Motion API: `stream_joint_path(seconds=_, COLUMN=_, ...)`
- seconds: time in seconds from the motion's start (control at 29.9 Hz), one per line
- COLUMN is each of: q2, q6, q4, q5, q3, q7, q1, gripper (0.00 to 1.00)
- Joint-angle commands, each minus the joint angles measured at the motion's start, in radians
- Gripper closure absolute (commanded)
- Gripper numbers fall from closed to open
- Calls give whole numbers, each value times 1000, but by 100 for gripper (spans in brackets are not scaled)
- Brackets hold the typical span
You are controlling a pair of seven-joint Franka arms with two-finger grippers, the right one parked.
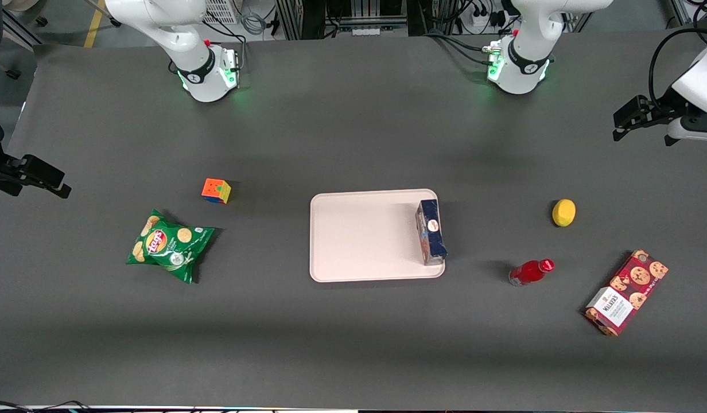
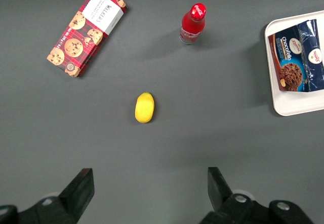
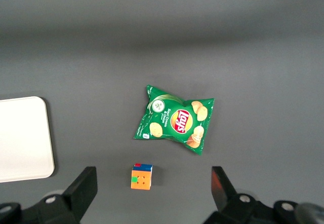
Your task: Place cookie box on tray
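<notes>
The cookie box (image 1: 431,231) (image 2: 298,57), navy blue with a brown cookie front, rests on the pale pinkish tray (image 1: 359,235) (image 2: 288,107) at the tray's end toward the working arm. It sits inside the rim. My gripper (image 1: 620,123) (image 2: 150,173) hangs well away from it at the working arm's end of the table, farther from the front camera than the lemon. Its fingers (image 2: 83,181) are spread wide with nothing between them, over bare table.
Toward the working arm's end are a yellow lemon (image 1: 563,212) (image 2: 145,107), a red bottle (image 1: 530,272) (image 2: 193,23) standing upright and a long red cookie box (image 1: 626,292) (image 2: 87,29). Toward the parked arm's end are a green chip bag (image 1: 169,245) and a colour cube (image 1: 216,190).
</notes>
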Motion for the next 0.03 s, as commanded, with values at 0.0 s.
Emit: stream_joint_path(seconds=0.0, q2=6, q6=-30, q4=38, q5=-7, q3=5, q7=12, q1=-11, gripper=0)
